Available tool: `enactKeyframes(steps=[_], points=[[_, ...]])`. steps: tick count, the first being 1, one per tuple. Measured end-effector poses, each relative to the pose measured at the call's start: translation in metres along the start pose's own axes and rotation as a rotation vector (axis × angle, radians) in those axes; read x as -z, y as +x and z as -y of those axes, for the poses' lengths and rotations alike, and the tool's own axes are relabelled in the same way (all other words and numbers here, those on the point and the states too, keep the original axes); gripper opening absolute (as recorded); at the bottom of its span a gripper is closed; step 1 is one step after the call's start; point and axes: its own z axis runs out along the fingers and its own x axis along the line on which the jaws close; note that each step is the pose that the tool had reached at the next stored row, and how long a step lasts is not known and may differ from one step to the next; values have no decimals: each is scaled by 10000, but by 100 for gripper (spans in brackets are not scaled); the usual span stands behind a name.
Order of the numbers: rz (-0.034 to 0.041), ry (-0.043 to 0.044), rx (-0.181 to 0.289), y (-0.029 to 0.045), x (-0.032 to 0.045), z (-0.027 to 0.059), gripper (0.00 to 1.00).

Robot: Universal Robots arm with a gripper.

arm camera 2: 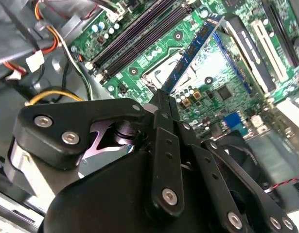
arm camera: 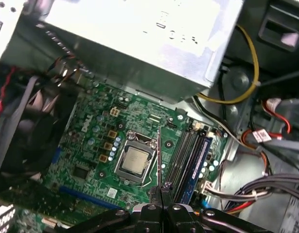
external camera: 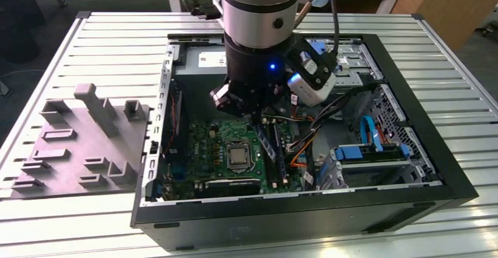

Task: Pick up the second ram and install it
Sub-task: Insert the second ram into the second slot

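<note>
Clamping jaws on ram (arm camera 2: 194,51), edge-down over motherboard (arm camera: 86,127), somewhat skewed to slots (arm camera: 183,155) nearby, likely for seating.

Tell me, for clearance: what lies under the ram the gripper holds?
The green motherboard, by its processor socket and memory slots. The second ram and gripper cover the strip directly beneath them.

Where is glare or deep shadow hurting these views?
First wrist view: the power supply housing is washed out pale. Second wrist view: glare whitens the CPU socket behind the second ram. Exterior view: the case interior around the arm looks dim.
</note>
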Motion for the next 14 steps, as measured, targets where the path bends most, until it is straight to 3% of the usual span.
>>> enactKeyframes(steps=[14], points=[[71, 134, -2535, 2, -37, 1, 11]])
